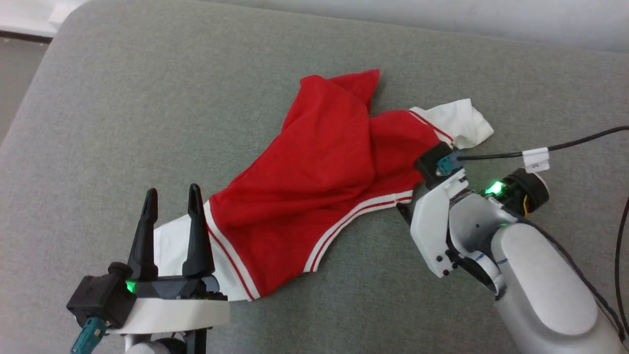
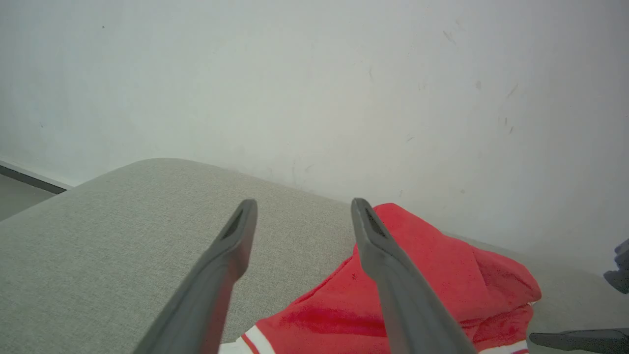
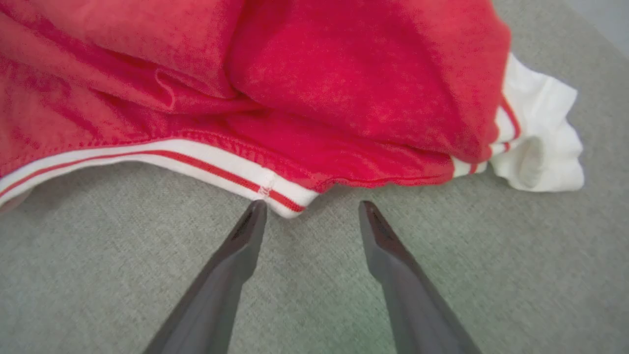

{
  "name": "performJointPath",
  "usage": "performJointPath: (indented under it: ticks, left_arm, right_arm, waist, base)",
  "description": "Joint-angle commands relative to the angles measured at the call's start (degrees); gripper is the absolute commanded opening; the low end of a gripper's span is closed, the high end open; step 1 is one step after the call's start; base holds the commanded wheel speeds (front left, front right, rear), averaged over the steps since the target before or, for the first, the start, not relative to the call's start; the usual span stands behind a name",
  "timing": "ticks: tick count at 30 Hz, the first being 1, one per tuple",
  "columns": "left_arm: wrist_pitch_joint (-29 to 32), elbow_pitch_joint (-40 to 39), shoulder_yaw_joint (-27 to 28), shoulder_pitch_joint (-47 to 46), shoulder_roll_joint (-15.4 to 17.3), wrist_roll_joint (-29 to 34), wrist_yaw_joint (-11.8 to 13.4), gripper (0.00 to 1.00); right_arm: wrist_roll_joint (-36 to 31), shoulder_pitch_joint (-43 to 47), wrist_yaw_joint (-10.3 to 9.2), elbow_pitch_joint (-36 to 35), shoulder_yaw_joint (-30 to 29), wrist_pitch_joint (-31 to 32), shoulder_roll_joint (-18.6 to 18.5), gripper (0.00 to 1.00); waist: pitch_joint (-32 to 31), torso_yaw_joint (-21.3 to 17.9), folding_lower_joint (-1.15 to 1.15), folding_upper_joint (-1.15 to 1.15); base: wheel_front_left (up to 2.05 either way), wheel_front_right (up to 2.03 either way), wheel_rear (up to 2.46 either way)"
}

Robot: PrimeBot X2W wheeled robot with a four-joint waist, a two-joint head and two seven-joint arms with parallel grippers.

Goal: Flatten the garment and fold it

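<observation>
crumpled red garment [image 1: 314,177], woven grey cushion [image 1: 147,123]

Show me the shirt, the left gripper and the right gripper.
shirt [image 1: 314,162], head view, red body cloth.
left gripper [image 1: 173,190], head view, midway between its fingertips.
right gripper [image 3: 312,203], right wrist view, midway between its fingertips.

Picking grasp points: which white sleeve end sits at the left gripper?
The near sleeve end, seen between the left gripper's open fingers. The other sleeve end lies bunched at the shirt's far right, away from it.
</observation>
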Motion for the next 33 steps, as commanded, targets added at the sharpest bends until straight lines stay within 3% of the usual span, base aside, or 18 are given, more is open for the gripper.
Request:
performJointPath:
  ticks: [1, 10, 11, 12, 17, 22, 27, 33]
  left_arm:
    - [-0.27, 0.3, -0.15, -1.1, -0.12, -0.29, 0.11, 1.0]
    - [-0.27, 1.16, -0.54, -1.26, -0.12, -0.52, -0.17, 1.0]
    - [-0.27, 1.29, -0.56, -1.24, -0.12, -0.53, -0.22, 1.0]
    - [-0.27, 1.42, -0.58, -1.23, -0.12, -0.55, -0.27, 1.0]
    - [-0.27, 1.92, -0.36, -0.88, -0.12, -0.44, -0.47, 1.0]
    - [-0.27, 2.34, 0.06, 0.31, -0.12, 0.49, -1.08, 1.0]
    - [-0.27, 2.6, 0.42, 2.13, -0.12, 1.28, -1.36, 1.0]
    - [-0.27, 2.25, 0.44, 3.83, -0.13, 1.44, -1.32, 1.0]
  right_arm:
    - [-0.61, -2.02, -0.04, 2.33, 0.63, -1.5, 0.46, 1.0]
    - [-2.45, -5.05, -0.04, 12.11, 1.5, -5.82, 2.25, 1.0]
    - [-2.75, -5.35, -0.04, 13.41, 1.38, -6.05, 2.44, 0.44]
    - [-3.16, -5.62, -0.04, 14.7, 1.41, -6.12, 2.51, 0.0]
    - [-3.32, -6.4, -0.04, 18.12, 0.79, -7.81, 3.13, 0.0]
    - [-0.94, -5.46, -0.04, 15.23, -0.65, -10.23, 1.68, 0.0]
    - [2.21, 0.58, -0.04, 5.0, -5.11, -9.19, -2.25, 0.0]
    - [4.8, 18.44, -0.04, -14.06, -13.92, -0.28, -4.81, 0.0]
  waist:
    - [0.72, 1.0, -0.01, 0.0]
    - [0.31, 1.72, -0.01, 0.0]
    - [0.21, 1.79, -0.01, 0.0]
    - [0.09, 1.88, -0.01, 0.0]
    - [-0.98, 1.75, -0.01, 0.0]
    - [-3.64, 0.57, -0.01, 0.0]
    - [-7.17, -1.22, -0.01, 0.0]
    - [-8.99, -2.98, -0.01, 0.0]
  base:
    - [0.0, 0.0, 0.0]
    - [0.0, 0.0, 0.0]
    - [0.0, 0.0, 0.0]
    - [0.0, 0.0, 0.0]
    - [0.0, 0.0, 0.0]
    - [0.0, 0.0, 0.0]
    - [0.0, 0.0, 0.0]
    - [0.0, 0.0, 0.0]
